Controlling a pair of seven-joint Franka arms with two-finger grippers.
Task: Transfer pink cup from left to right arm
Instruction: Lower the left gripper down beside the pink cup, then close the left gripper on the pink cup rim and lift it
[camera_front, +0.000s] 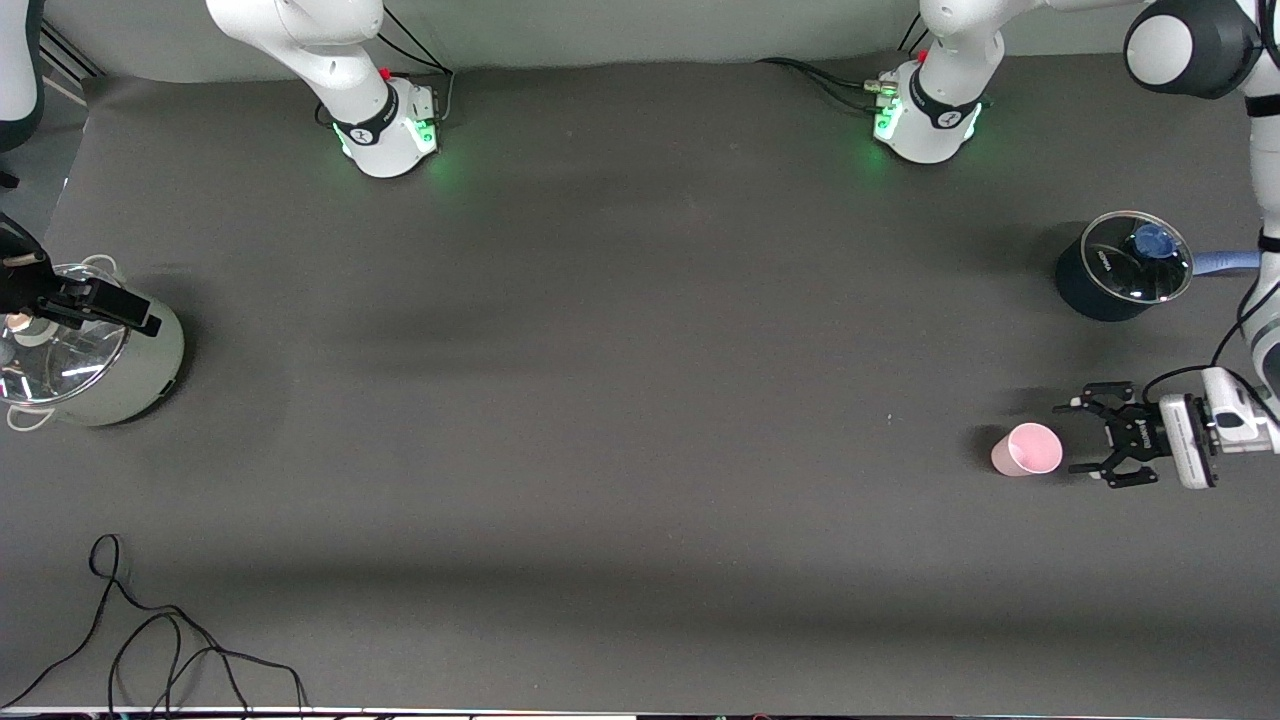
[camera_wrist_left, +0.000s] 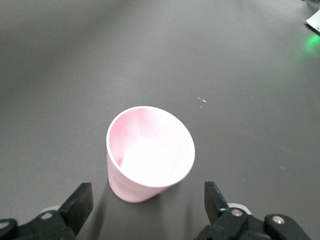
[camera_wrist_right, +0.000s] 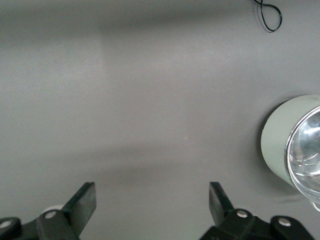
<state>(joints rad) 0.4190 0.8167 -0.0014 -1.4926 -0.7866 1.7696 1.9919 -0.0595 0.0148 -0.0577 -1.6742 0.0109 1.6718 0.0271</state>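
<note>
The pink cup stands upright on the dark mat at the left arm's end of the table, its mouth up. My left gripper hangs low beside it, open, its black fingers spread wider than the cup. The cup sits a little ahead of the fingertips and nothing touches it. My right gripper waits at the right arm's end of the table, over the rim of a pale green pot. It is open with nothing between its fingers.
The pale green pot has a glass lid. A dark blue pot with a glass lid and blue knob stands farther from the front camera than the cup. A loose black cable lies near the table's front edge.
</note>
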